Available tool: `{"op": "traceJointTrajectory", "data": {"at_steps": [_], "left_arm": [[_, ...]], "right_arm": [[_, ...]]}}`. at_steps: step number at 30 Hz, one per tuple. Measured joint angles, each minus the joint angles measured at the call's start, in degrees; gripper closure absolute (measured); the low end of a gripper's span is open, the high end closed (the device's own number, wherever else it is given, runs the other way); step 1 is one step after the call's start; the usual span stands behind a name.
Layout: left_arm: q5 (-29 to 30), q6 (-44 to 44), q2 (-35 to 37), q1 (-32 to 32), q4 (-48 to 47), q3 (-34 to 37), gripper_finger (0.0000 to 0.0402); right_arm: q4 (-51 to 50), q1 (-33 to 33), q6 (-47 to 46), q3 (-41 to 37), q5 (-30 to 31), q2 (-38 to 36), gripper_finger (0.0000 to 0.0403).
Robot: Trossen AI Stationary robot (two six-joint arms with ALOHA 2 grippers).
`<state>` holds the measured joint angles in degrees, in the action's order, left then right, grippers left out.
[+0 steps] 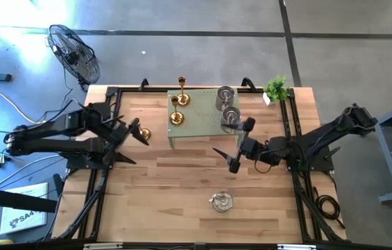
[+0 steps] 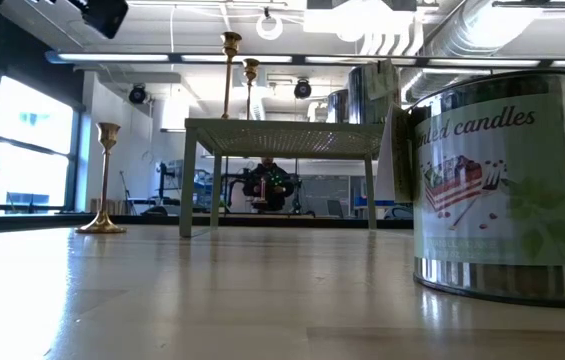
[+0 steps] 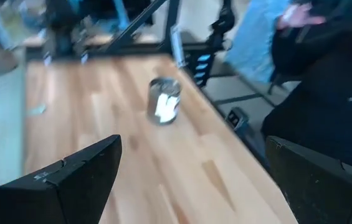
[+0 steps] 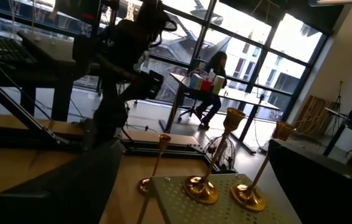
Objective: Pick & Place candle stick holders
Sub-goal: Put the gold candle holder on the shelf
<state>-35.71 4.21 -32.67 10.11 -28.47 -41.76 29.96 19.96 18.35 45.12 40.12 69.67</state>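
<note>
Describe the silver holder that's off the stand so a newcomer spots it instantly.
Start at the pale green perforated stand at the back middle of the wooden table. Come straight toward the front edge: the silver tin holder stands alone on bare wood. Its two silver twins sit on the stand; this one doesn't.

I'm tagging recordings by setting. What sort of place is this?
Probably a robotics lab or workshop in an industrial-style building: a wooden table on a concrete floor, exposed ceiling ducts, and tall windows with a person at a desk.

Front tabletop (image 1: 168,201) free — lone tin (image 1: 222,202) obstructs.
</note>
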Motion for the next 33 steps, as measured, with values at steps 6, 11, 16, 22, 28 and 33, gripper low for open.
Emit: {"op": "traceJointTrajectory", "data": {"at_steps": [6, 11, 16, 22, 28, 33], "left_arm": [[8.6, -2.4, -0.5, 0.0, -15.5, -6.3, 0.0014], [16.9, -4.3, -1.0, 0.0, -25.4, -8.7, 0.0014], [30.0, -6.7, -1.0, 0.0, -33.7, -9.0, 0.0014], [37.1, -7.0, -3.3, 0.0, -35.6, -9.0, 0.0014], [49.2, -7.9, -10.7, 0.0, -39.3, -10.3, 0.0014], [51.1, -4.4, -18.1, 0.0, -40.1, -12.3, 0.0014]], "right_arm": [[-1.1, 1.2, -1.0, 0.0, 0.2, 0.0, 0.0003], [-2.5, 1.2, -3.0, 0.0, 0.3, 0.0, 0.0003], [-4.4, 1.2, -5.4, -0.1, 0.3, 0.0, 0.0003], [-4.9, 1.2, -6.5, -0.1, 0.3, 0.0, 0.0003], [-4.9, 1.2, -6.7, -0.1, 0.3, 0.0, 0.0003], [-4.9, 1.2, -7.9, -0.1, 0.3, 0.0, 0.0003]]}}
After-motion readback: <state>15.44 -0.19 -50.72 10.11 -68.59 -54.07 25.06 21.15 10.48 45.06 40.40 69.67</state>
